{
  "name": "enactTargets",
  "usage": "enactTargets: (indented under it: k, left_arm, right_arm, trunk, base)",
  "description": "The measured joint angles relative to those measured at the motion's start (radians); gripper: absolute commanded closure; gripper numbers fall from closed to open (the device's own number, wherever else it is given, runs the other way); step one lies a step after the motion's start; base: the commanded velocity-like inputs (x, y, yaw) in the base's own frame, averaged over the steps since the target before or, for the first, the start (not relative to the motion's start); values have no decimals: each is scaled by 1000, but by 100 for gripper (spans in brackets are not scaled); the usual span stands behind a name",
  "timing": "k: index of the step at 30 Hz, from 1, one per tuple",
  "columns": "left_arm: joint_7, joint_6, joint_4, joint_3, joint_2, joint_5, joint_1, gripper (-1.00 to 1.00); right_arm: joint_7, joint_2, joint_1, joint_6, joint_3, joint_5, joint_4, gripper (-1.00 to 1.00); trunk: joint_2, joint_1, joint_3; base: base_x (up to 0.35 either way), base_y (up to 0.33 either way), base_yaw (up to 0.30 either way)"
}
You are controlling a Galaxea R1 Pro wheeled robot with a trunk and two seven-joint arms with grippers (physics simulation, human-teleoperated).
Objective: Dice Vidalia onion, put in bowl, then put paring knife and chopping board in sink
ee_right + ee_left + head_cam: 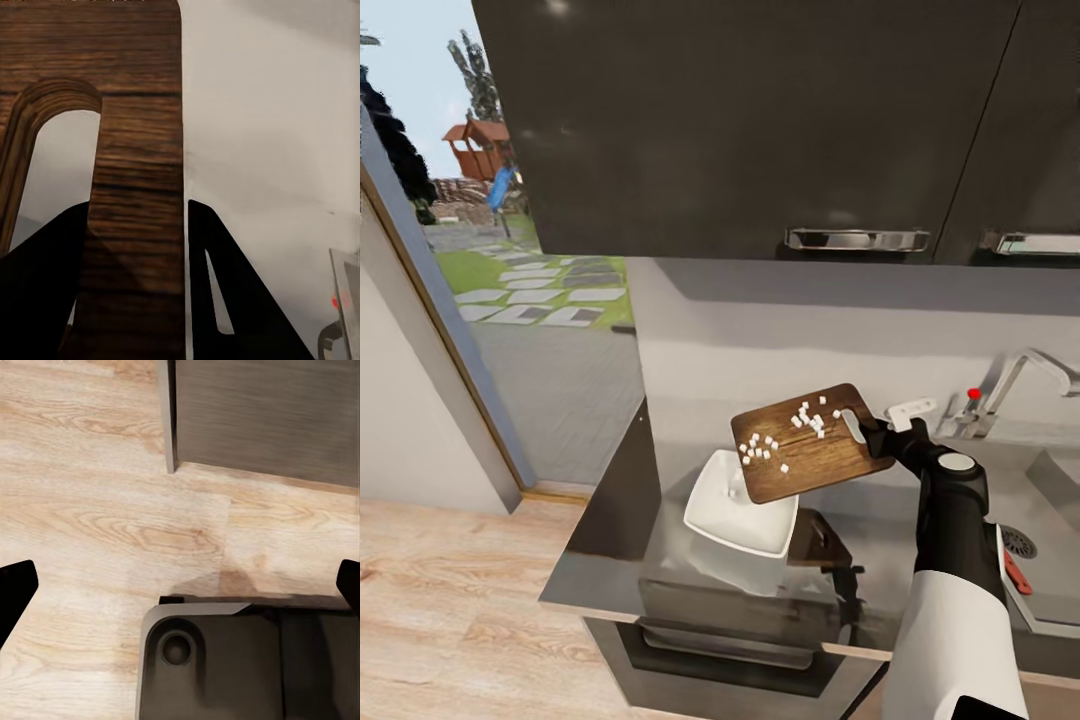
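My right gripper (868,432) is clenched on the slotted end of the board (810,445), held in the air with its long axis sloping down toward the bowl (742,506) (just below its low end), dice (785,437) on top.

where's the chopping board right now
In the head view the chopping board is held up by the right gripper above the countertop, its lower end over the white bowl.

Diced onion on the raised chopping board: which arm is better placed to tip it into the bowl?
Right. The right gripper already clamps the chopping board by its slot end, held over the bowl, diced onion on top. The left gripper faces the floor.
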Motion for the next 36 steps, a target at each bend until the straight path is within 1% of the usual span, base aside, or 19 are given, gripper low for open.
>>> enactTargets:
  k: [9,11,14,18,24,36]
  left_arm:
    - [0,0,0,0,0,0,0,-100]
    - [0,0,0,0,0,0,0,-100]
    - [0,0,0,0,0,0,0,-100]
    - [-1,0,0,0,0,0,0,-100]
    - [0,0,0,0,0,0,0,-100]
    - [0,0,0,0,0,0,1,-100]
  right_arm:
    - [-2,0,0,0,0,3,21,100]
    - [-2,0,0,0,0,15,23,100]
    - [-2,0,0,-6,1,43,30,100]
    - [-3,0,0,-58,0,58,35,100]
    - [-4,0,0,-77,1,62,37,100]
    - [-5,0,0,-79,1,62,40,100]
  trunk:
    - [0,0,14]
    - [0,0,18]
    - [0,0,22]
    - [0,0,29]
    - [0,0,38]
    - [0,0,58]
  base:
    - [0,0,0]
    - [0,0,0]
    - [0,0,0]
    - [0,0,0]
    - [0,0,0]
    - [0,0,0]
